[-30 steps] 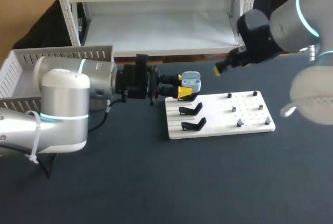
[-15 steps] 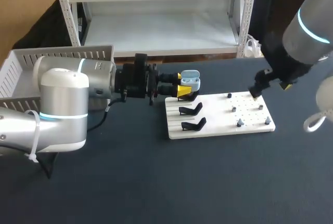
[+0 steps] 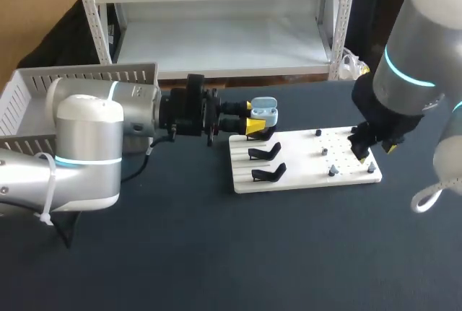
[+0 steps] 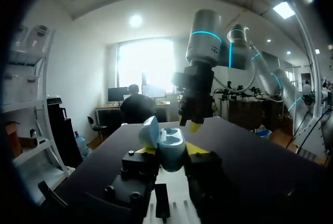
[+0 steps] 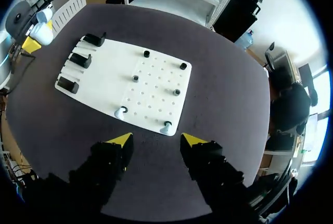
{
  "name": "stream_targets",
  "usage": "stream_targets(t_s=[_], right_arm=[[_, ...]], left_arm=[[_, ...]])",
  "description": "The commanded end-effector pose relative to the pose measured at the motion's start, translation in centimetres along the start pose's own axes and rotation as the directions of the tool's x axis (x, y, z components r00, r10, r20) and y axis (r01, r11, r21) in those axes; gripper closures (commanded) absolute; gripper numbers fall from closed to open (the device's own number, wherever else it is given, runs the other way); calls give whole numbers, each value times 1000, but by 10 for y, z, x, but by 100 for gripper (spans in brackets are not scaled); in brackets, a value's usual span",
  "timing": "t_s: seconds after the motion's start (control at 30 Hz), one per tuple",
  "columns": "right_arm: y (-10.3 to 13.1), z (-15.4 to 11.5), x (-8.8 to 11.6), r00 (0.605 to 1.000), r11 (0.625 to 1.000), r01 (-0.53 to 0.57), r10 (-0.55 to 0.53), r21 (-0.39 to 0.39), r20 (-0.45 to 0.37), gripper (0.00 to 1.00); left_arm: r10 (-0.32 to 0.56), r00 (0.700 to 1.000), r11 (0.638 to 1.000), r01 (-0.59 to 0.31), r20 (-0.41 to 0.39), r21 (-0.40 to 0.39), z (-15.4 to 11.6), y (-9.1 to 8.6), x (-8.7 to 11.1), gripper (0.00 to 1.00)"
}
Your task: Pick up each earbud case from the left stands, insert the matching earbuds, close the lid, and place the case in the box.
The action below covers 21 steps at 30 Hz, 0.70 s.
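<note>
Swung down over the board's right end: right hand, spread wide, empty, above the earbuds. Left hand unmoved, gripping the open case. Earbud pickup probably next.

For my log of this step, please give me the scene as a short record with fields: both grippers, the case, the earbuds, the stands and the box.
left gripper: shut on the earbud case, held by the far stand end of the board
earbud case: light blue, lid open
right gripper: open, empty, above the board's peg end
earbuds: two, on pegs at the board's edge
stands: three, black, empty
box: on the table's left side, inside partly visible
</note>
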State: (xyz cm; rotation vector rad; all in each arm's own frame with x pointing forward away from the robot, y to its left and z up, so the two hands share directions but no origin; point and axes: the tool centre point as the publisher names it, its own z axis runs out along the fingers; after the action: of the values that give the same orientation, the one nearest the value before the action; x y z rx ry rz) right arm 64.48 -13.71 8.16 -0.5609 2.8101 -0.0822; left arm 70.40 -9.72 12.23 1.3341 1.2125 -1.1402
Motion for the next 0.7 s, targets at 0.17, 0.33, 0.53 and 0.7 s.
stream_targets(t_s=[0.17,0.33,0.53,0.7], right_arm=[[1,12,10,1000,1000,3,-3,12,-24,40],[-3,25,11,999,1000,-5,6,21,-42,35],[-4,37,11,998,1000,-11,12,21,-58,42],[-5,44,10,998,1000,-14,15,22,-59,52]], left_arm=[[2,1000,1000,-2,4,2,0,1,2,100],[2,1000,1000,-2,4,2,0,1,2,100],[2,1000,1000,-2,4,2,0,1,2,100],[2,1000,1000,-2,4,2,0,1,2,100]])
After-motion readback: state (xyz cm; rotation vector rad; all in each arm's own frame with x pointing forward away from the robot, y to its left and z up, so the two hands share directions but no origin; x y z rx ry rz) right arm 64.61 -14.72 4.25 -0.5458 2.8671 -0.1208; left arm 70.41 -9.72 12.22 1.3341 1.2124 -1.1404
